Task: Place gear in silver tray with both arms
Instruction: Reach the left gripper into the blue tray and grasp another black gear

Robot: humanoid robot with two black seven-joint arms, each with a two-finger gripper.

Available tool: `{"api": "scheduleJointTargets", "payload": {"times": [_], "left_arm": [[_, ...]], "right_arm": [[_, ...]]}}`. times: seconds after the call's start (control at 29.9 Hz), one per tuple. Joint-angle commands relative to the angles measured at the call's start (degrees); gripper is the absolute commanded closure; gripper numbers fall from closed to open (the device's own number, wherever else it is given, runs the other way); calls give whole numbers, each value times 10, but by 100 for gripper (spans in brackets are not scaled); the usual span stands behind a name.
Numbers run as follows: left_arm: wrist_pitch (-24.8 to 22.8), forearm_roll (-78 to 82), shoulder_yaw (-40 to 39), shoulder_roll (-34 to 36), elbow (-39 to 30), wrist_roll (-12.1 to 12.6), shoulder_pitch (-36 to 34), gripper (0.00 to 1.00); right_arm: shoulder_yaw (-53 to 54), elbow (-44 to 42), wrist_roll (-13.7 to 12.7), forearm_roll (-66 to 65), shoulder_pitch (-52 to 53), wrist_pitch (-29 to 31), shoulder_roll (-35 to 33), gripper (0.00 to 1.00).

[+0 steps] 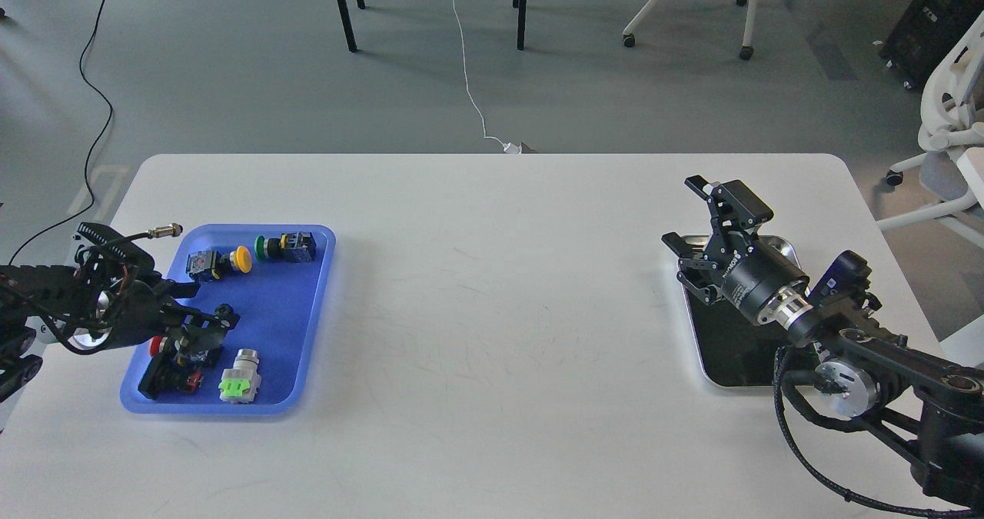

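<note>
The silver tray (726, 350) lies at the right of the white table, its dark floor bare where it shows. My right gripper (681, 211) hovers over the tray's far left corner, open and empty. The blue plastic tray (307, 327) at the left holds the gear: a yellow-capped switch (223, 262), a green-capped switch (286, 247), a silver part with a green end (241, 377) and a black part with red bits (173, 367). My left gripper (196, 342) reaches into the blue tray's near left end, right over the black and red part. Its dark fingers merge with that part.
The white table (492, 311) has rounded far corners. Beyond it are black table legs (343, 8), a white cable (469, 88) on the floor, and white chairs (949, 127) at the far right. A cable plug (161, 232) sticks out by my left wrist.
</note>
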Motion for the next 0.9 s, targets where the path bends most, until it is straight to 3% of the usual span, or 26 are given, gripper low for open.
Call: {"api": "scheduleJointTargets", "payload": {"times": [0.0, 0.27, 0.5, 0.6, 0.87], "left_arm": [[-1, 0, 16, -11, 13, 0, -11, 30], [-1, 0, 35, -14, 20, 0, -20, 36], [-1, 0, 45, -14, 23, 0, -19, 55], [-1, 0, 46, -14, 23, 0, -20, 69], [-1, 0, 46, -14, 23, 0, -20, 83]], "right_arm": [[0, -1, 0, 0, 0, -1, -1, 3], [1, 0, 0, 0, 0, 0, -3, 3], [1, 0, 0, 0, 0, -1, -3, 3], [1, 0, 0, 0, 0, -1, -3, 3], [1, 0, 0, 0, 0, -1, -2, 3]]}}
